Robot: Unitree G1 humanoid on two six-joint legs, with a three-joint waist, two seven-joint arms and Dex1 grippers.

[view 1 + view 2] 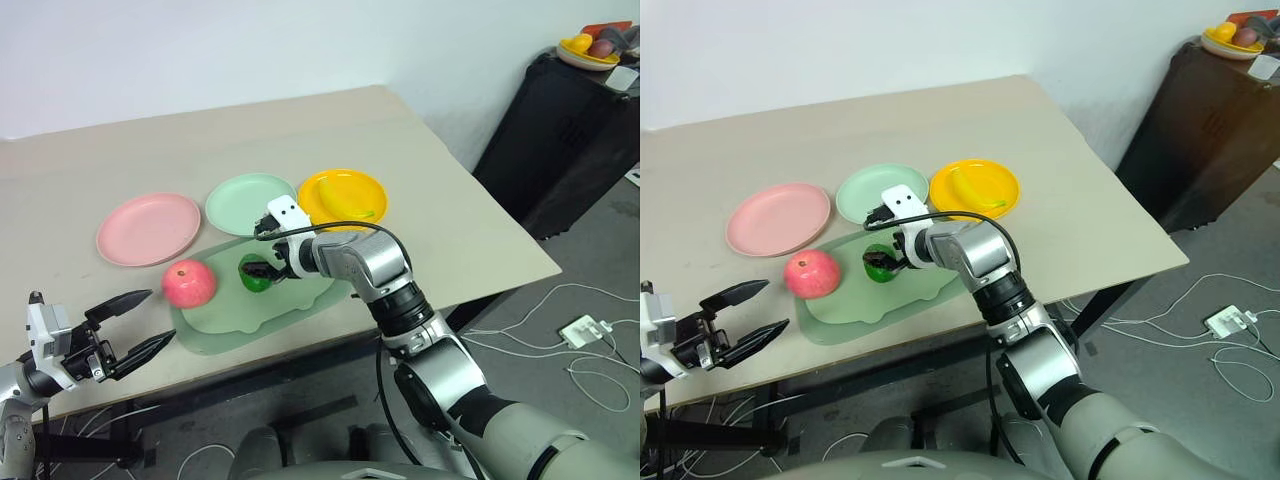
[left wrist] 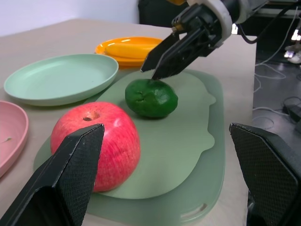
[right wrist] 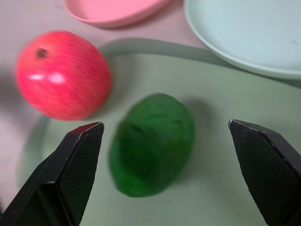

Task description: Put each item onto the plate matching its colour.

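Fingers of the right end effector [image 3: 164, 136] stand wide, just above the green fruit [image 1: 254, 279] on the mat [image 1: 290, 310], beside the apple [image 1: 189, 283]. Banana [image 1: 345, 203] lies on the yellow plate [image 1: 375, 185]. Left end effector [image 1: 140, 321] also gapes wide, empty.

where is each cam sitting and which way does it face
Left eye and right eye: on the head, looking down over the table; both arms show.
Left wrist: low beside the mat, facing the red apple between its own open fingers; the right gripper also shows.
Right wrist: above the green fruit, looking down between its own open fingers.
Shared: both wrist views show the apple, green fruit and mint plate.
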